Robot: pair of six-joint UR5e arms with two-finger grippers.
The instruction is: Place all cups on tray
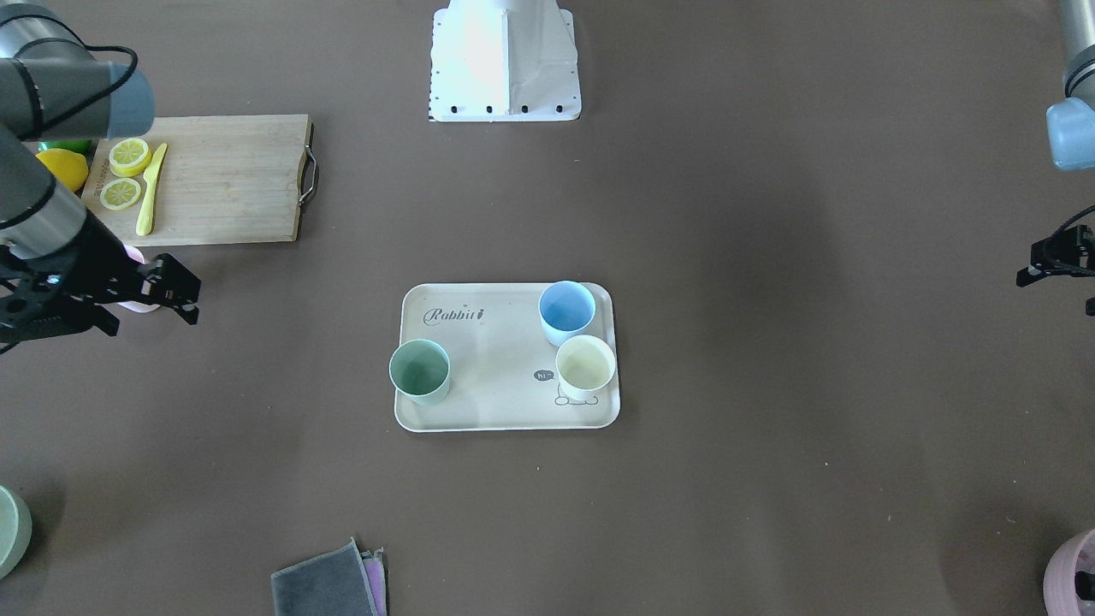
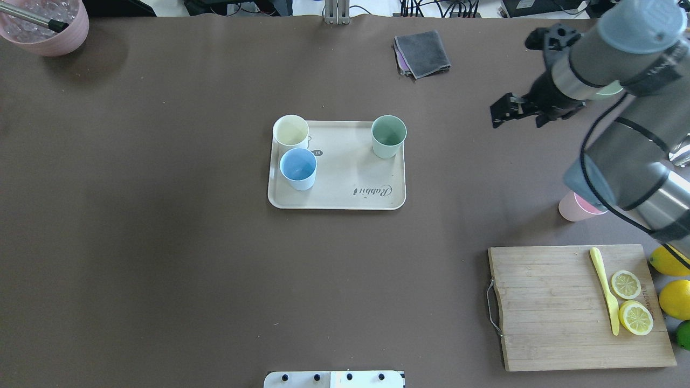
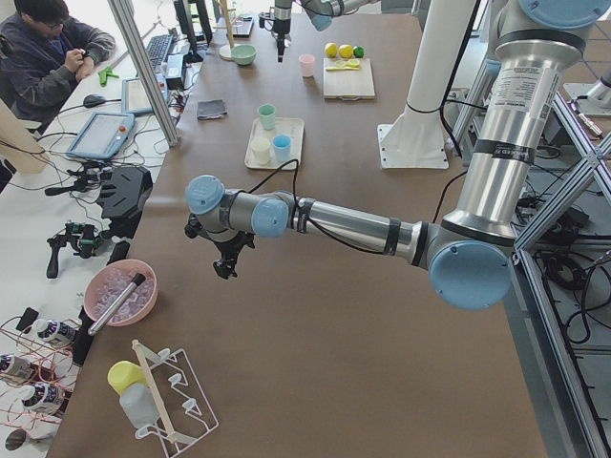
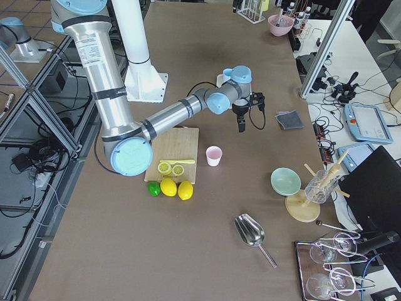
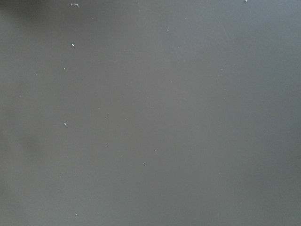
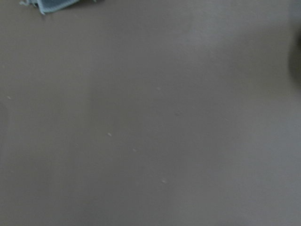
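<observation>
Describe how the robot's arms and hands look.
The left arm and right arm are both silver-grey tubes with rounded joints capped in light blue. A black cable loops along each forearm. The left hand and right hand are black and two-fingered.

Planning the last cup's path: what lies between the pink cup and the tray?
Nothing: in the overhead view, only bare brown tabletop runs from the pink cup to the tray.

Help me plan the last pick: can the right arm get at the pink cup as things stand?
Probably yes: the pink cup stands upright on the table near the right gripper, nothing between them.
</observation>
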